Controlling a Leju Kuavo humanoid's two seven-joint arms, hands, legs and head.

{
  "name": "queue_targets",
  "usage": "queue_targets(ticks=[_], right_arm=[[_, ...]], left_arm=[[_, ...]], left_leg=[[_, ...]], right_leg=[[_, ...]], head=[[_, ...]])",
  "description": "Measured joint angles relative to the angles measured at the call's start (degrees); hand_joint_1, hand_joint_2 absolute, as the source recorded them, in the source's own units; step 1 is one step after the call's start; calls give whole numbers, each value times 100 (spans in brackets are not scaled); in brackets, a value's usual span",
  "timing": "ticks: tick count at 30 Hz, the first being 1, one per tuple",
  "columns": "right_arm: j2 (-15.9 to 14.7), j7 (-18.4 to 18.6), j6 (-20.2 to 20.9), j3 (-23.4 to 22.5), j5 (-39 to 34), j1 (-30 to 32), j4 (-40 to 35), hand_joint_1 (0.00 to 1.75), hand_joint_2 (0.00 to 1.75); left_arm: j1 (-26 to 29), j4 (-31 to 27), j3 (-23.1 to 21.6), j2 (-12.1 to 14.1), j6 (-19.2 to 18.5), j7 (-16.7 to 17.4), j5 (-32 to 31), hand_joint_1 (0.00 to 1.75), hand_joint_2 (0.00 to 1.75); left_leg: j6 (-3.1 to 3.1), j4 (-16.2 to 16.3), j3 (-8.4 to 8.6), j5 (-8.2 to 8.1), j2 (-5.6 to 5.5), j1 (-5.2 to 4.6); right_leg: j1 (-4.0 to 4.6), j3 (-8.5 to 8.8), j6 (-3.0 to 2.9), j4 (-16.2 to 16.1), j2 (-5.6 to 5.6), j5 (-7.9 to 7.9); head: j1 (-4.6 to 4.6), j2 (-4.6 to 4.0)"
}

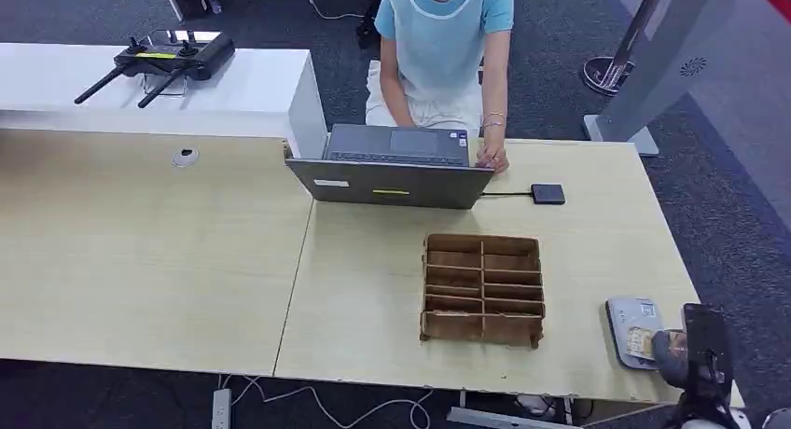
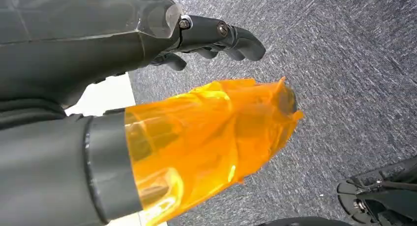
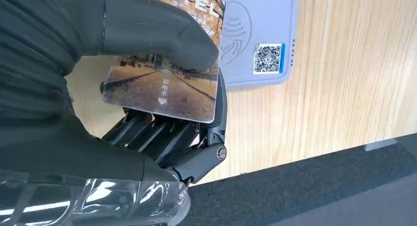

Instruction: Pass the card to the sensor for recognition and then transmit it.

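My right hand pinches a photo-printed card between thumb and fingers. It holds the card flat just over the grey-blue card sensor, which lies on the table's near right corner and carries a QR code. In the left wrist view, my left hand hangs over the carpet with its dark fingers curled and its thumb wrapped in orange film; nothing is in it.
A brown divided cardboard tray sits mid-table. Behind it stands an open laptop with a person seated at it, one hand on its corner. A small black box is cabled to the laptop. The table edge runs close to the sensor.
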Motion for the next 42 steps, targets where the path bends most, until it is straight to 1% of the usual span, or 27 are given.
queue_targets(ticks=[4,7,14,19,26,33,35,37,39,42], right_arm=[[2,0,15,0,11,-33,-94,175,175],[2,26,96,20,15,-67,-309,175,175],[2,120,203,280,-4,-208,-897,175,175],[-9,179,243,617,-13,-351,-1366,175,175],[-149,286,212,1219,225,-685,-1810,175,175],[-201,275,205,1425,245,-734,-1934,175,175],[-247,214,146,1519,486,-768,-1941,175,175],[-332,245,28,1721,930,-919,-1941,175,175],[-431,383,-55,1976,1385,-1213,-1904,175,175],[-586,573,-105,2401,1946,-1814,-1755,175,175]], left_arm=[[0,0,0,0,0,0,20,0,0],[0,0,0,0,0,0,68,0,0],[-1,0,0,0,9,0,107,0,0],[-4,0,0,0,15,0,151,0,0],[-6,0,0,0,17,-9,144,0,0],[-6,0,0,0,17,-9,140,0,0],[-5,0,0,-2,17,-9,107,0,0],[-6,0,0,0,15,-9,5,0,0],[-14,0,0,0,9,-9,-105,0,0],[-31,-2,0,-2,2,-20,-267,0,0]], left_leg=[[0,0,-1,0,0,0],[0,0,-1,0,-1,-1],[-1,0,-1,1,-1,0],[-3,0,-1,2,0,0],[-3,0,1,3,-1,0],[-3,0,-1,2,-1,0],[-3,0,-5,2,-1,0],[-3,0,-5,3,2,0],[-5,0,0,5,17,-1],[-3,0,-1,14,20,-1]], right_leg=[[0,2,0,0,0,0],[-1,2,0,1,-1,0],[0,1,0,3,-1,0],[0,0,0,5,0,0],[0,1,-1,4,0,1],[0,1,-1,4,0,1],[0,0,-1,6,0,1],[-1,-2,-4,7,5,3],[-1,-3,-6,7,16,6],[-1,-4,-7,10,20,15]], head=[[0,0],[0,0],[0,0],[0,0],[0,0],[2,0],[0,0],[0,2],[2,2],[2,2]])
